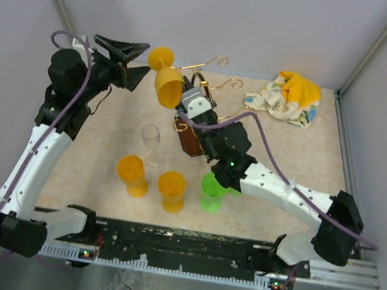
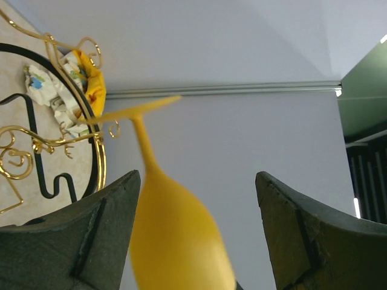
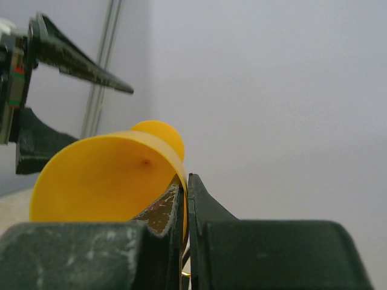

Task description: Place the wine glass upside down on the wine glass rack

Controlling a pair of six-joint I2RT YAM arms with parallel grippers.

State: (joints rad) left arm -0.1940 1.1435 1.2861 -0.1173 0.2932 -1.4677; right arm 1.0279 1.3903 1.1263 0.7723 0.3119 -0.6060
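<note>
My right gripper [image 1: 185, 91] is nearly closed, its two fingers pinching the rim of a yellow wine glass [image 1: 167, 87] at the far middle of the table [image 1: 320, 180]. The glass is held up in the air and lies roughly on its side, with its round foot pointing far and left and its open bowl facing near and right. My left gripper [image 1: 144, 60] is spread wide at the far left, with the glass just beyond its fingertips; I cannot tell whether either finger touches it. The rack [image 1: 191, 142] stands just right of the glass, partly hidden under my right arm, with its gold hooked arms reaching toward the far wall. A crumpled cloth [image 1: 288, 96] lies in the far right corner. Nearer to me stand a clear glass [image 1: 150, 142], two orange goblets [image 1: 132, 173] [image 1: 172, 189] and a green goblet [image 1: 210, 192].
</note>
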